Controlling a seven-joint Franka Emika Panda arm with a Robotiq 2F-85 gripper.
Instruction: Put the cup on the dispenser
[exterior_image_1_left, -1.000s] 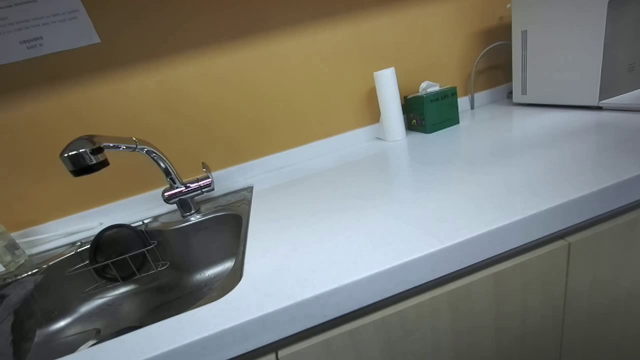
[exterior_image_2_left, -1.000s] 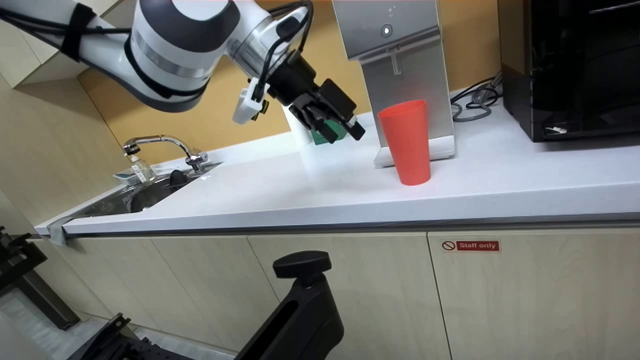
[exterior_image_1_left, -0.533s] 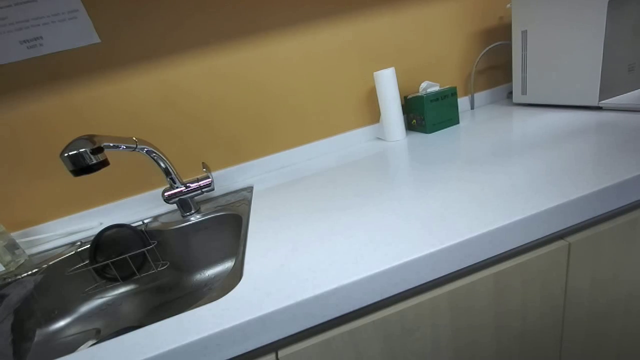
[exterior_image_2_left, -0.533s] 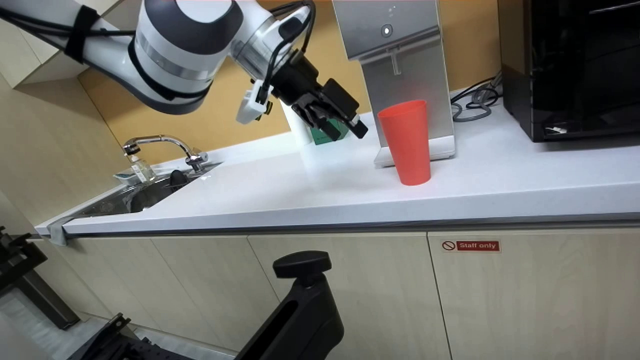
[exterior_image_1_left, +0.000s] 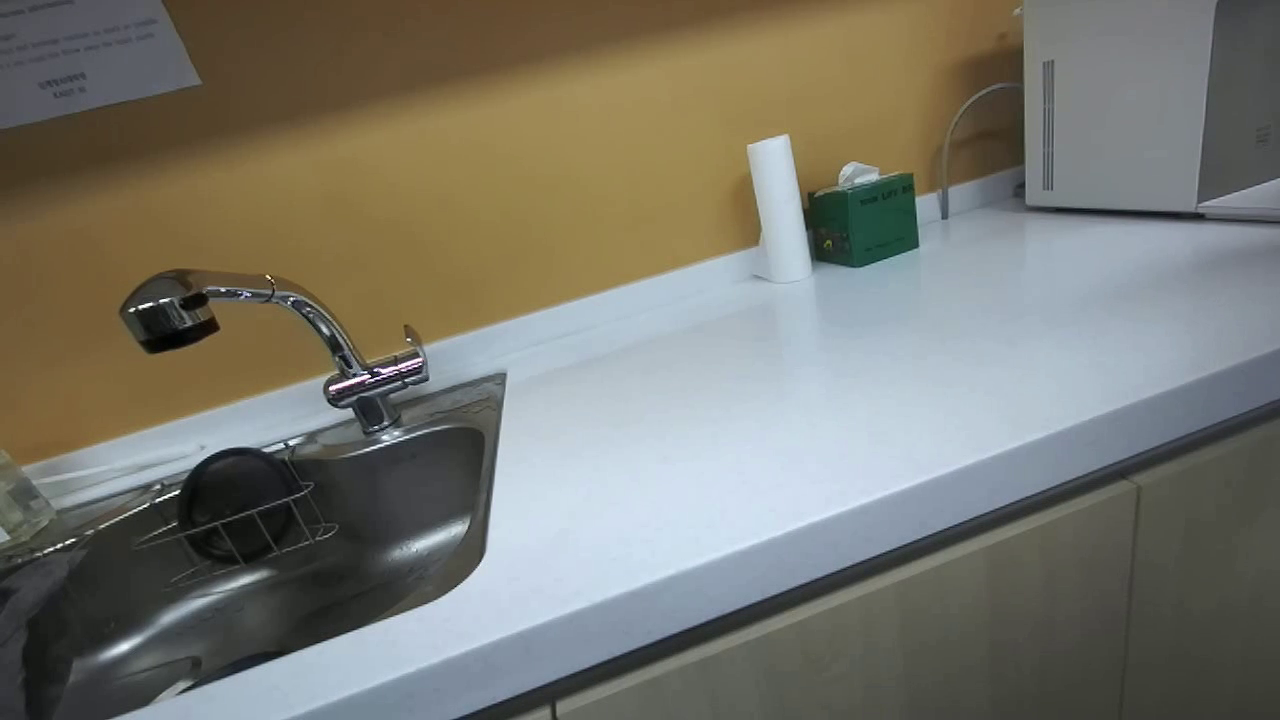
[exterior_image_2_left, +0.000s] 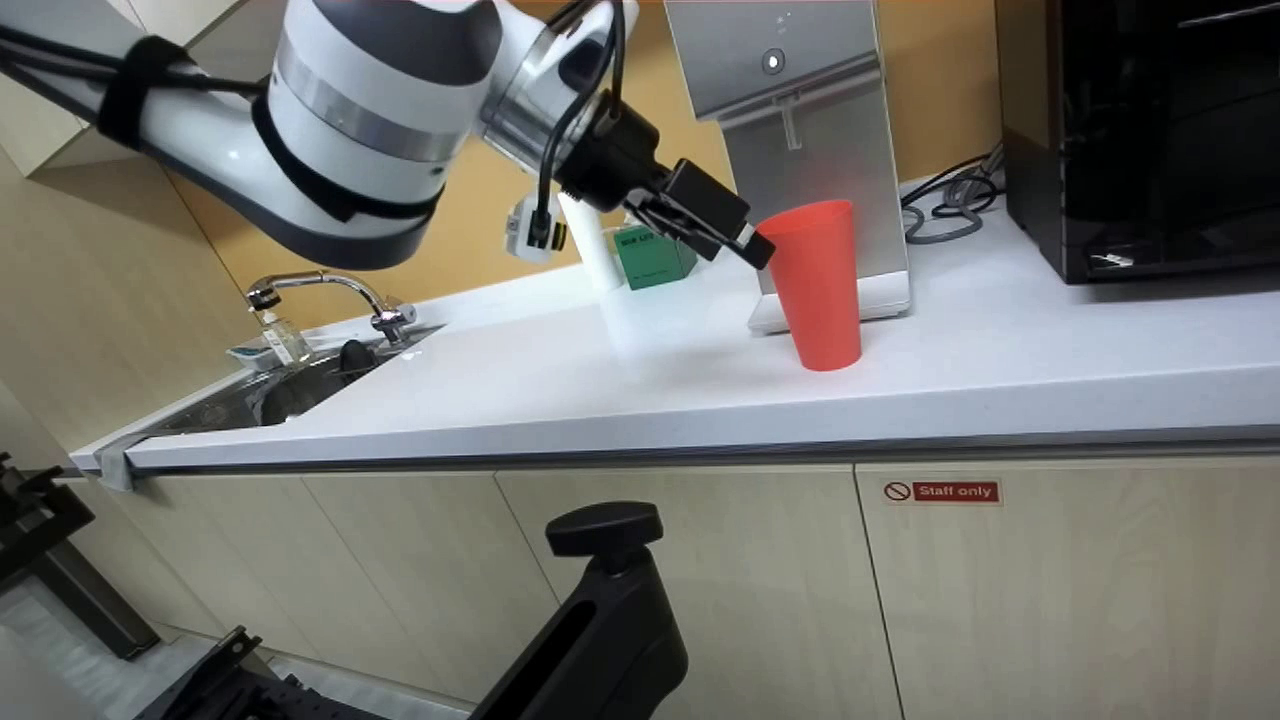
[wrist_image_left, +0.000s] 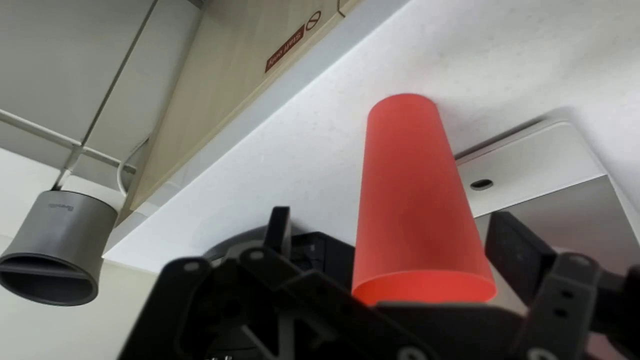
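A tall red cup (exterior_image_2_left: 820, 290) stands upright on the white counter, in front of the silver dispenser (exterior_image_2_left: 845, 150). The dispenser's white base (wrist_image_left: 532, 165) shows beside the cup (wrist_image_left: 415, 195) in the wrist view, partly hidden by it. My gripper (exterior_image_2_left: 745, 250) is at the height of the cup's upper part, and a fingertip overlaps the rim in that exterior view. In the wrist view, my gripper (wrist_image_left: 397, 235) is open, with one finger on each side of the cup. A gap shows at the left finger; the right finger is close to the cup. Neither holds it.
A black microwave (exterior_image_2_left: 1150, 140) stands right of the dispenser, with cables (exterior_image_2_left: 950, 205) between them. A white paper roll (exterior_image_1_left: 780, 210) and a green tissue box (exterior_image_1_left: 865, 220) stand by the wall. A sink (exterior_image_1_left: 400, 500) lies further off. The counter's front edge (exterior_image_2_left: 600, 435) runs near the cup.
My gripper has moved right to the cup, and the wrist has turned somewhat. The tissue box shows more behind it. The cup and dispenser have not moved.
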